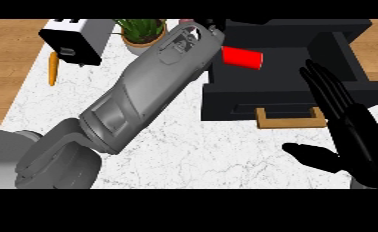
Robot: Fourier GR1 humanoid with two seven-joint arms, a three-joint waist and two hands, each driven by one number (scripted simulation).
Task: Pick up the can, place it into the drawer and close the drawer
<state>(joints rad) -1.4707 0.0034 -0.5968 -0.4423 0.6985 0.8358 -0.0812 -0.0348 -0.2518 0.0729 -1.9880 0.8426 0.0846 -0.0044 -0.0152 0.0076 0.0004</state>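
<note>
The red can (242, 57) lies on its side inside the open black drawer (288, 83), near the drawer's left wall. My left forearm reaches diagonally from the lower left up to the drawer's back left corner. The left hand (212, 25) is dark against the black cabinet there, just above and left of the can, and its grip cannot be made out. My right hand (341, 118) stands open at the right, fingers straight and pointing up, beside the drawer's front right corner. A wooden handle (289, 118) sticks out from the drawer front.
A toaster (70, 38) stands at the back left of the white marble counter (184, 141). A potted plant (142, 33) sits beside it and a carrot (53, 68) lies near the left edge. Wooden floor shows beyond the counter's left side.
</note>
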